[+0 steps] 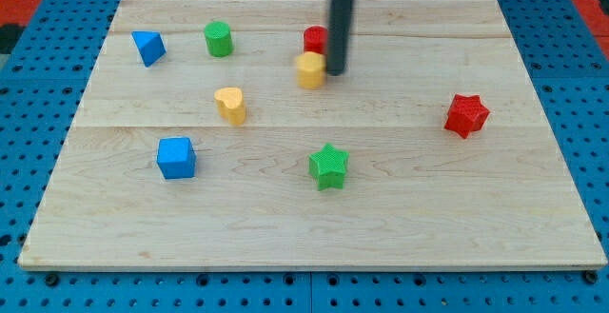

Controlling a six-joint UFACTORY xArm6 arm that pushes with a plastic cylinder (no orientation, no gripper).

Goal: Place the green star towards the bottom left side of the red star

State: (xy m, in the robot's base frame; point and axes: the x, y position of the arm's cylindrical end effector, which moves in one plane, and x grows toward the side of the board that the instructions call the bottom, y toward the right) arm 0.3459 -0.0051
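The green star (329, 166) lies low on the board, a little right of its middle. The red star (466, 115) lies at the view's right, higher than the green star and well apart from it. My tip (337, 71) is near the view's top, touching or almost touching the right side of a yellow block (310, 68), just below a red block (315, 39). The tip is far above the green star.
A wooden board (304, 227) sits on a blue pegboard. A green cylinder (219, 39) and a blue triangular block (148, 47) lie at the top left. A yellow heart-like block (230, 105) and a blue cube (176, 157) lie at the left.
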